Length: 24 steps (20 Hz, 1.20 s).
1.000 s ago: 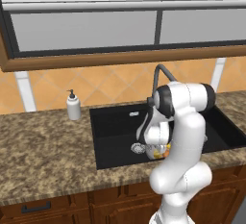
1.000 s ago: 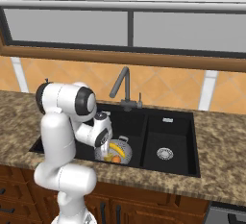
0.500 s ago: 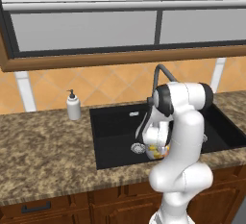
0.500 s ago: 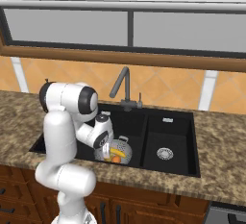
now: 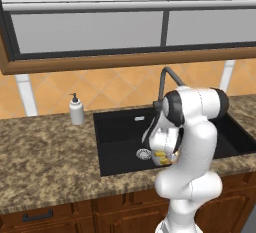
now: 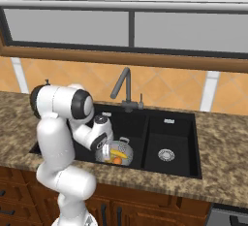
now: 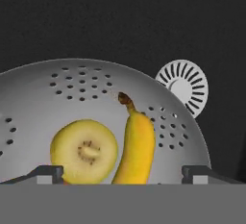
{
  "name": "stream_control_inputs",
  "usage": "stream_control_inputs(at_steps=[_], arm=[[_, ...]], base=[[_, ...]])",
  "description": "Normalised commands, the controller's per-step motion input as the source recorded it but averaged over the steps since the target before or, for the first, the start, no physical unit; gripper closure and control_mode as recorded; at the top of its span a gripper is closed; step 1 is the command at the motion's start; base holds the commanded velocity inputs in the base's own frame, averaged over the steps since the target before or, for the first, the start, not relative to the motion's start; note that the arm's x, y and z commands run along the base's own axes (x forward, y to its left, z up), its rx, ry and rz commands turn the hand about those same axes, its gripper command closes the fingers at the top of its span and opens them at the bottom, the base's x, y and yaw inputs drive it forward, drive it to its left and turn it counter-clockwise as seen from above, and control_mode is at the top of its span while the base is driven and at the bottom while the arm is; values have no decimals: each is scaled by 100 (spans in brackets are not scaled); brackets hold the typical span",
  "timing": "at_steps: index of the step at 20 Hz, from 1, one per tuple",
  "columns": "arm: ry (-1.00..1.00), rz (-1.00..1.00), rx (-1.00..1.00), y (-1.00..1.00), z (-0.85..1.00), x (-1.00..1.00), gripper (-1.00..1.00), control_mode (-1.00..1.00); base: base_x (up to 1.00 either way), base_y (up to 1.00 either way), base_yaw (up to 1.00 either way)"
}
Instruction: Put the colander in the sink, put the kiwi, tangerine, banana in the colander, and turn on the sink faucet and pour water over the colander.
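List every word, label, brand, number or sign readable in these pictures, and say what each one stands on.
None: no readable text in any view.
Soap bottle: plain white, no label.
Faucet and sink: no brand mark to be seen.
Colander, kiwi, banana: no sticker or print.
Cabinet fronts and window frame: bare.

Grey metal colander (image 7: 96, 98) dotted with small dark holes; yellow banana (image 7: 136, 146) with brown stem; yellow-green kiwi (image 7: 84, 150) half, darker seeded centre. Black sink (image 6: 164, 137), silver drain (image 7: 185, 86). Speckled brown counter (image 5: 45, 162), white soap bottle (image 5: 76, 111).
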Motion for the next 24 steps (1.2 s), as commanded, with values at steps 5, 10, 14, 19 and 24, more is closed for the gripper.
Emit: stream_control_inputs(at_steps=[5,10,14,19,24], arm=[[0,-8,0,16,73,-28,-100,-100],[4,-5,-2,28,83,1,-100,-100],[14,0,-2,18,92,5,-100,-100],[21,0,-1,8,85,-17,-100,-100],[24,-5,1,0,79,-45,-100,-100]], base=[[0,0,0],[0,0,0],[0,0,0],[0,0,0],[0,0,0]])
